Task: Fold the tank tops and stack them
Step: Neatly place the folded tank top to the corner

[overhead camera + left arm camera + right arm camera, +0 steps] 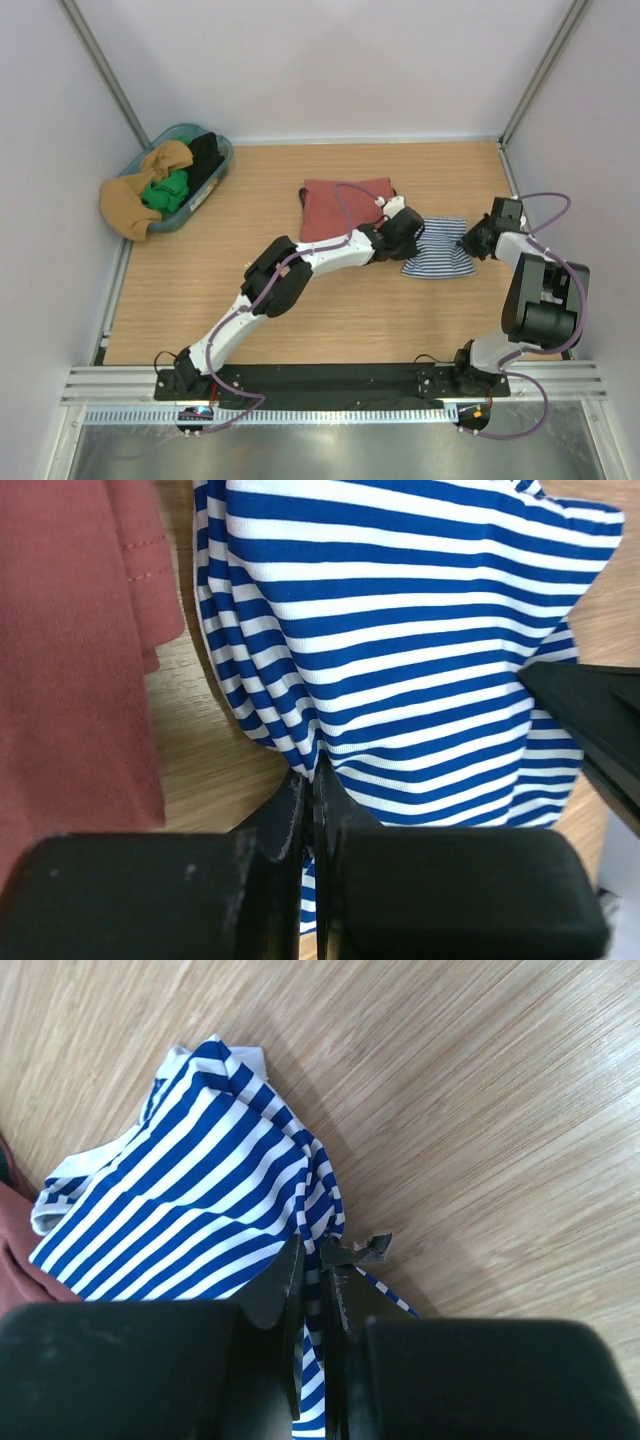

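The navy-and-white striped tank top (438,256) lies folded on the wooden table right of centre. My left gripper (412,232) is shut on its left edge; in the left wrist view the striped cloth (400,630) runs down between the closed fingertips (314,780). My right gripper (470,240) is shut on the top's right edge, with striped cloth (190,1210) pinched between its fingers (320,1255). The rust-red tank top (340,206) lies flat just left of the striped one, also visible in the left wrist view (70,660).
A teal basket (205,175) at the back left holds mustard, green and black clothes. White walls enclose the table (200,290) on three sides. The right gripper's finger pad (372,1250) looks torn.
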Controlling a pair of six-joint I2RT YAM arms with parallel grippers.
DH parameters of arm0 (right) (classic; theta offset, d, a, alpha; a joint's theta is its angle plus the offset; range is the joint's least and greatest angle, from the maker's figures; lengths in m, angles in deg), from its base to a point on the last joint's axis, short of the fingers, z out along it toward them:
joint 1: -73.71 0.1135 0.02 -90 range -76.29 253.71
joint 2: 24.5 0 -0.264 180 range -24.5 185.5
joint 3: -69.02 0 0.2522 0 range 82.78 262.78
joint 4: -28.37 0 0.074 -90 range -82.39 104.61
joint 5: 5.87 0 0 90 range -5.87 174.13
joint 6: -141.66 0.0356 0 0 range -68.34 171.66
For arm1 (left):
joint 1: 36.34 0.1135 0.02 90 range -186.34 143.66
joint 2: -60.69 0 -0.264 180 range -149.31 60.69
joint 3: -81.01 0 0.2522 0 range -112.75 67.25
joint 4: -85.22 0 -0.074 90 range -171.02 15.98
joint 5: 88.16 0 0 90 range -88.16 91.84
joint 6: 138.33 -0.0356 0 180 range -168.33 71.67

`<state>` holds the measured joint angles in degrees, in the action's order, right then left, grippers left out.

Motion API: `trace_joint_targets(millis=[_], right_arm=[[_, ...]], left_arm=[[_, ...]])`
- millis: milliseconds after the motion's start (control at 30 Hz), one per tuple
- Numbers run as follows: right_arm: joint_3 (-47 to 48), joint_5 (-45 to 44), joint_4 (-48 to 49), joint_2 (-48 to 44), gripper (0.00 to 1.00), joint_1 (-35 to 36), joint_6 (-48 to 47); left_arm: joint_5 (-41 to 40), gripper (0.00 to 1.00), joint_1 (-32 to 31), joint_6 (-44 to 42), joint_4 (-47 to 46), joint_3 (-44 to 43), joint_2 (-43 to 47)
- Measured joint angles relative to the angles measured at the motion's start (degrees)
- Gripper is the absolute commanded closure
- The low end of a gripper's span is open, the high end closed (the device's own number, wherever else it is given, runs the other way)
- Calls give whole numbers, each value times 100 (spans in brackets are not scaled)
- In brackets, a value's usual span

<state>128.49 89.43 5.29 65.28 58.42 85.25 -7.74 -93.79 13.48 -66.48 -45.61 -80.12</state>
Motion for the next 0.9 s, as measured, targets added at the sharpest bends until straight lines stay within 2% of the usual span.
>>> trace_joint_targets(millis=[500,900], right_arm=[[179,280,-385,-315,99,0,20],[1045,527,-721,-411,99,151,72]], left_arm=[[-835,100,-61,-1484,1436,-1598,-66],[-776,100,197,-1880,1711,-1801,-17]])
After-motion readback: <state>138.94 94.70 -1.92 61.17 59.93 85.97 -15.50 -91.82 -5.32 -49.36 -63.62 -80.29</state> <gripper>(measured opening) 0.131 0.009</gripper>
